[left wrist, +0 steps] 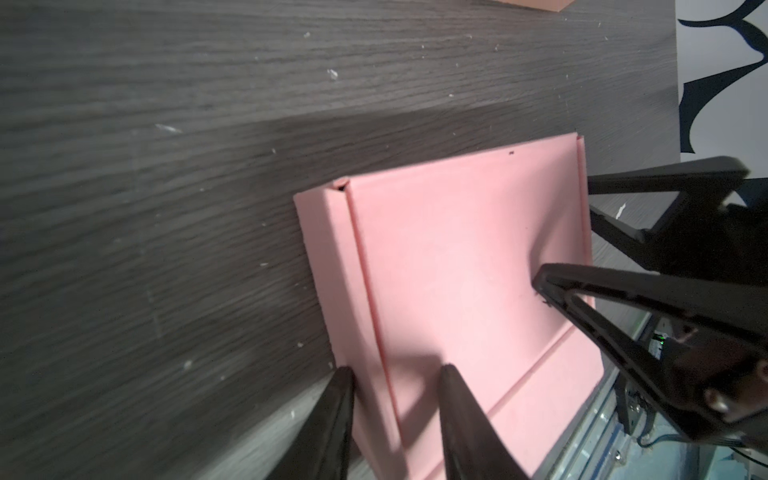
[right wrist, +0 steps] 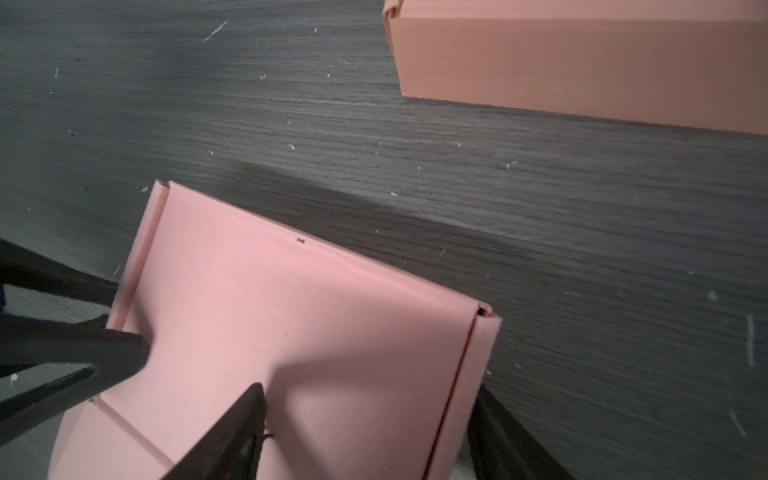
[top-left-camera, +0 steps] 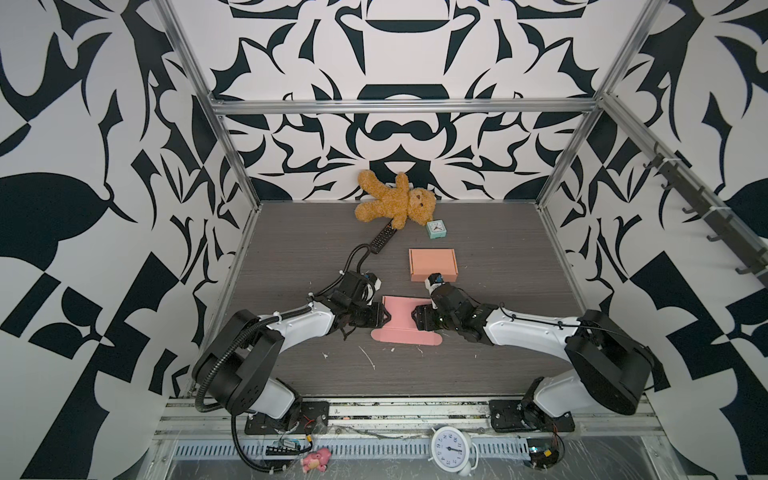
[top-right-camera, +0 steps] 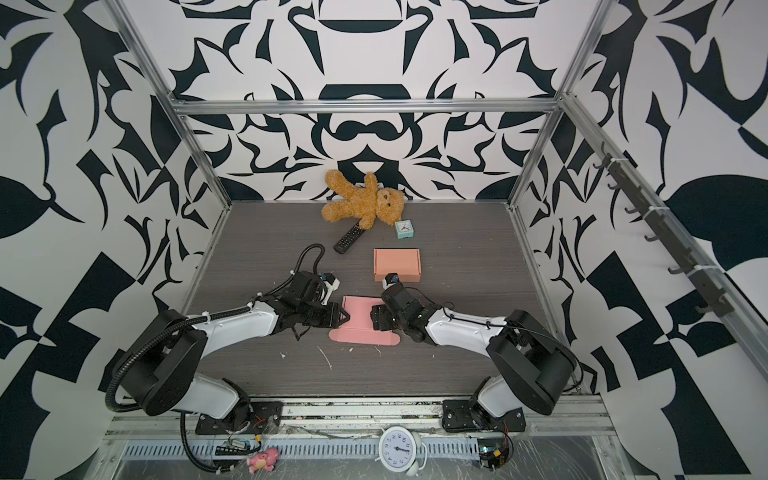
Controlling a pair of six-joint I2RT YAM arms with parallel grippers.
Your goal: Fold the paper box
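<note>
Arms low; left end effector (left wrist: pixel 395 369), right end effector (right wrist: pixel 368 388) released astride box (top-left-camera: pixel 401 316) walls.

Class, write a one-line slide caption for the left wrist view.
Left tool straddles a side flap of the pink paper box on the grey table; right tool straddles the opposite edge.

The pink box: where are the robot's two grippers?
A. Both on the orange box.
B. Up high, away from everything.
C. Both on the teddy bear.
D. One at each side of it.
D: in a top view the left gripper is at the left edge of the pink box and the right gripper at its right edge.
</note>
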